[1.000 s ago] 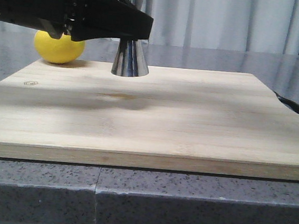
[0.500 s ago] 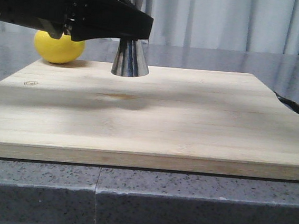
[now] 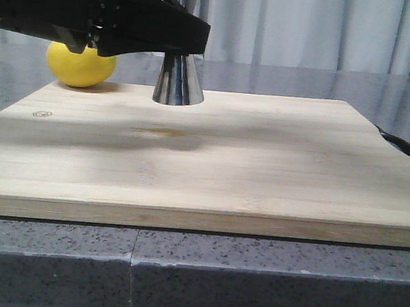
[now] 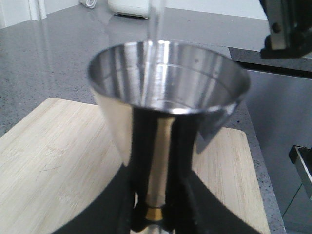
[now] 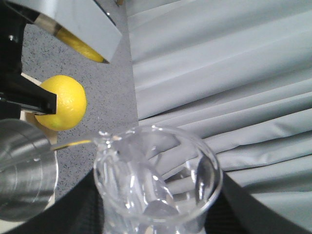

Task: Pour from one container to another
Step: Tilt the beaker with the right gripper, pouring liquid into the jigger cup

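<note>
Clamped around the narrow waist of a tall shiny steel hourglass-shaped jigger (image 4: 165, 97), the left gripper (image 4: 158, 219) held the vessel upright, its black fingers (image 4: 187, 165) rising on either side of the lower stem just above the thin brass band (image 4: 155, 213). The jigger's open upper cup faced the wrist camera, and a thin clear stream (image 4: 155, 29) fell into it from above and ran down the inner wall. From the front, the left arm (image 3: 95, 12) reached across the upper left of the scene, hiding the jigger's upper half, while the flared steel base hung in the air above a pale wooden cutting board (image 3: 211, 161). That board lay on a grey speckled stone counter (image 3: 193, 276).

Below the small clear glass beaker (image 5: 156, 190), the right gripper (image 5: 156, 226) showed only as dark shapes on both sides of the glass; it appeared to be gripping the beaker. The beaker was tilted, its pouring lip (image 5: 105, 137) aimed at the jigger's rim, and a fine thread of liquid ran from the lip toward the steel cup. Little liquid could be made out in the glass.

A round yellow lemon (image 3: 80, 65) sat on the board's far left corner, behind the left arm. Pale grey curtains (image 3: 311, 29) hung across the background.
</note>
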Action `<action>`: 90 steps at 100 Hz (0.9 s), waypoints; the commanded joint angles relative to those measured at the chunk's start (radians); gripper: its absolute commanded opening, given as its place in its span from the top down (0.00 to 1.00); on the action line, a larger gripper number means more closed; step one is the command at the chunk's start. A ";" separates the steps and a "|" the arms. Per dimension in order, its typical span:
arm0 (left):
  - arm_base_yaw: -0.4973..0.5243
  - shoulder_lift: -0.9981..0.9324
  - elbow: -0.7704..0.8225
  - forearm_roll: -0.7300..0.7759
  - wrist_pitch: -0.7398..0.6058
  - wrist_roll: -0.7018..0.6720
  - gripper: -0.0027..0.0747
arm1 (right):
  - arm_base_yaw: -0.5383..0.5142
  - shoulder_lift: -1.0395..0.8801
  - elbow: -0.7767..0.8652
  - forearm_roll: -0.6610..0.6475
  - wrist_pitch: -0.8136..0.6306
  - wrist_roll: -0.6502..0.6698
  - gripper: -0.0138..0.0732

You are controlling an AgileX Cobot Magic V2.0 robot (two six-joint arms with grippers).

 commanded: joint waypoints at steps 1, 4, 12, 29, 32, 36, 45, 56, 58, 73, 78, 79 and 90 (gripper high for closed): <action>-0.009 -0.037 -0.028 -0.077 0.119 -0.006 0.99 | 0.002 -0.025 -0.039 -0.019 -0.026 -0.002 0.63; -0.009 -0.037 -0.028 -0.077 0.119 -0.006 0.99 | 0.002 -0.025 -0.039 -0.027 -0.024 -0.002 0.63; -0.009 -0.037 -0.028 -0.077 0.119 -0.006 0.99 | 0.002 -0.025 -0.039 -0.045 -0.018 -0.002 0.63; -0.009 -0.037 -0.028 -0.077 0.119 -0.006 0.99 | 0.002 -0.025 -0.039 -0.055 -0.018 -0.002 0.63; -0.009 -0.037 -0.028 -0.077 0.119 -0.006 0.99 | 0.002 -0.025 -0.039 -0.062 -0.016 -0.002 0.63; -0.009 -0.037 -0.028 -0.077 0.119 -0.006 0.99 | 0.002 -0.025 -0.039 -0.072 -0.016 -0.002 0.63; -0.009 -0.037 -0.028 -0.077 0.119 -0.006 0.99 | 0.002 -0.025 -0.039 -0.094 -0.014 -0.002 0.63; -0.009 -0.037 -0.028 -0.077 0.119 -0.006 0.99 | 0.002 -0.025 -0.039 -0.101 -0.003 -0.002 0.63; -0.009 -0.037 -0.028 -0.077 0.119 -0.006 0.99 | 0.002 -0.025 -0.039 -0.101 -0.001 -0.002 0.63; -0.009 -0.037 -0.028 -0.077 0.119 -0.006 0.99 | 0.002 -0.025 -0.039 -0.116 0.024 -0.002 0.63; -0.009 -0.037 -0.028 -0.077 0.119 -0.006 0.99 | 0.002 -0.025 -0.039 -0.126 0.024 -0.002 0.63; -0.009 -0.037 -0.028 -0.077 0.119 -0.006 0.99 | 0.002 -0.025 -0.039 -0.126 0.024 -0.002 0.63; -0.009 -0.037 -0.028 -0.077 0.119 -0.006 0.99 | 0.002 -0.025 -0.039 -0.133 0.024 -0.002 0.63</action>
